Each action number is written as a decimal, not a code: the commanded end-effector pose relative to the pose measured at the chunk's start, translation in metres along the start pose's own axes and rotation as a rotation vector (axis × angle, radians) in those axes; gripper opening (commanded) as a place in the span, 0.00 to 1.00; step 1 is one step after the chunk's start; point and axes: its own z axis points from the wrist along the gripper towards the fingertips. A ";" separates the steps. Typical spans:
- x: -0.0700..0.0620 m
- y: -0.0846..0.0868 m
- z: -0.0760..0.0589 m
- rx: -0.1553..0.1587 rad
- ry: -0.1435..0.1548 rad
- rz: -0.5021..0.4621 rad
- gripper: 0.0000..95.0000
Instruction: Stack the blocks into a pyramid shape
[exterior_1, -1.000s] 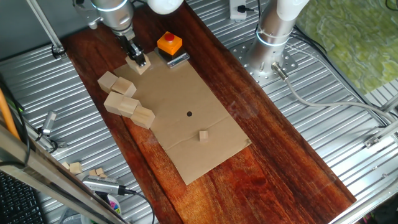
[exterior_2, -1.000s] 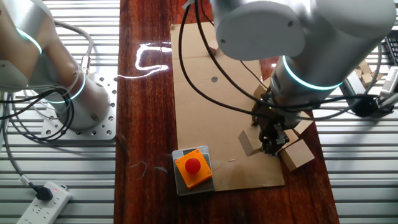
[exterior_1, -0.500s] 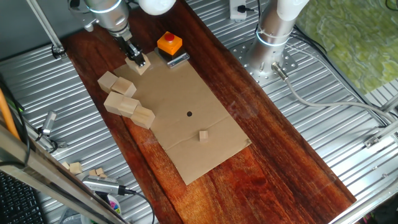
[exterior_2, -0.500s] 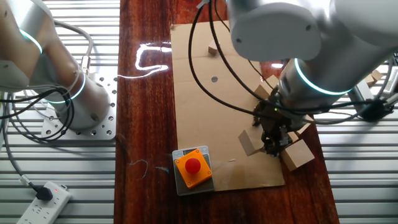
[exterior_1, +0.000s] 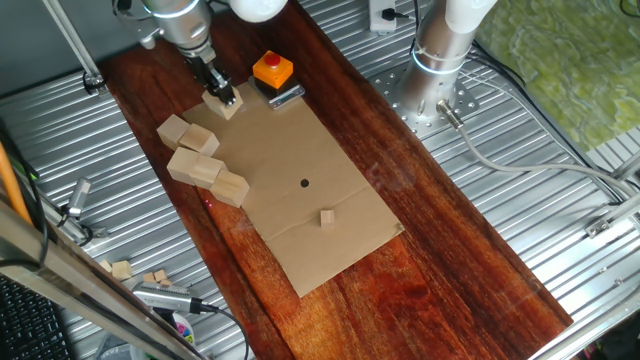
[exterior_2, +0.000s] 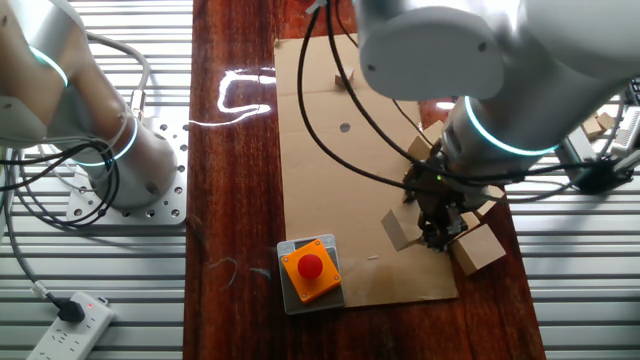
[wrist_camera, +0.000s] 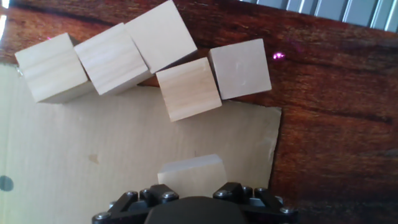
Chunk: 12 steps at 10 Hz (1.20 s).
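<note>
Five pale wooden blocks (wrist_camera: 189, 88) lie flat, huddled touching at the cardboard's edge; a sixth block (wrist_camera: 191, 175) sits apart.

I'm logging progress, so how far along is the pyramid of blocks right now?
Nothing is stacked yet. Five blocks lie loose in a cluster at the cardboard sheet edge. In hand: the gripper is at a sixth block near the orange button box; its grip is unclear. Every layer remains.
</note>
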 end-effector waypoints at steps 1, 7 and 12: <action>0.008 0.016 0.001 0.003 -0.002 0.038 0.00; 0.030 0.080 0.019 -0.009 -0.022 0.215 0.00; 0.025 0.089 0.027 -0.054 -0.032 0.279 0.00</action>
